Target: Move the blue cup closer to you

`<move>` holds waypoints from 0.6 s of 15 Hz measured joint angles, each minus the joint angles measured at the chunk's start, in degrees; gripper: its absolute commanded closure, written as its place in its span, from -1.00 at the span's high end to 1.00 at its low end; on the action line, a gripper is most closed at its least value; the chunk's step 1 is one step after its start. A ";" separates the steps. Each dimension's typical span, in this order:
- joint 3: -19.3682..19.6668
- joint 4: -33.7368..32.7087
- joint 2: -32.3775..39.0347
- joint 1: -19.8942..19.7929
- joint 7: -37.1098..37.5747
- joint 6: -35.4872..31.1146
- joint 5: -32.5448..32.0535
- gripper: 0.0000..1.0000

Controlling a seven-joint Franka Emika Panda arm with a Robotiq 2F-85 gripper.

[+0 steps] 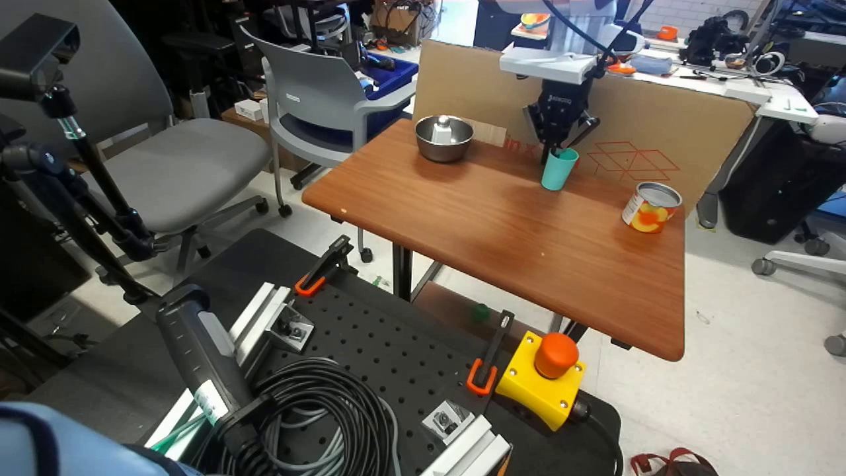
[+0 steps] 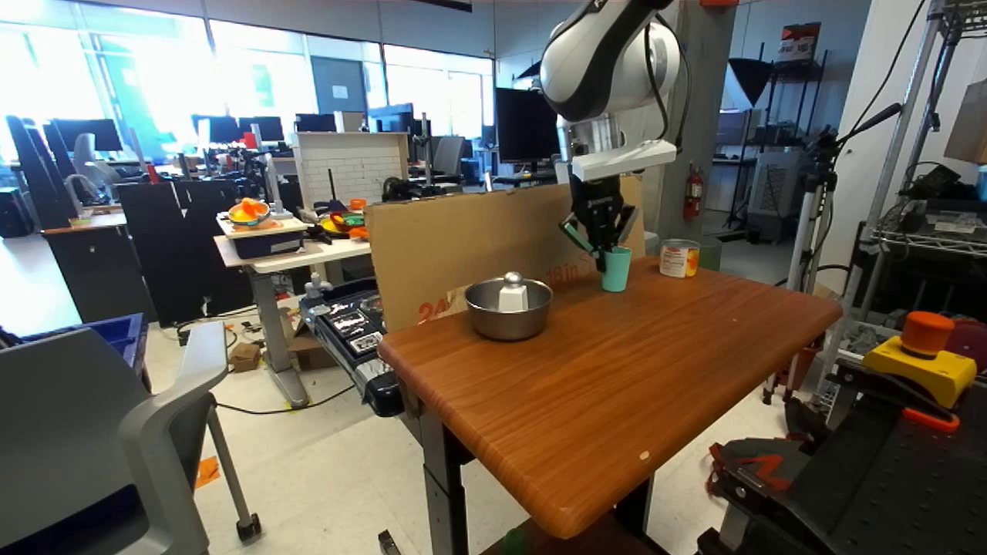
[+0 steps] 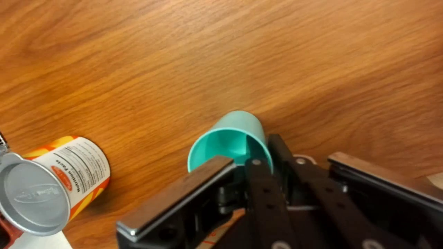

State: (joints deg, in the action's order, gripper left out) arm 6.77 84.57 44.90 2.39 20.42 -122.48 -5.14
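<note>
Blue cup (image 1: 559,173) stands upright near the cardboard (image 1: 476,79) side of the bench (image 1: 489,211), right of upper centre in an exterior view, and the hand (image 3: 266,153) has it! Lower middle of the wrist view, jaws almost together, one finger inside the mouth, one outside, the cup's wall pinched between! Metal bowl (image 1: 435,152) well apart, upper middle of that exterior frame, white silver-topped piece (image 1: 441,133) inside; labelled can (image 1: 648,215) over at the right
</note>
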 measured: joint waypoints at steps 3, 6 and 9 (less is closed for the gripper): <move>0.60 1.49 -1.18 -0.40 0.56 -0.01 0.00 -0.98; 0.57 6.67 -4.79 -0.50 0.76 -0.61 0.34 -0.98; 0.53 15.63 -10.07 -0.50 0.76 -4.77 0.46 -0.98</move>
State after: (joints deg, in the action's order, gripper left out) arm 7.30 100.20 34.83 1.89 21.18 -127.25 -4.68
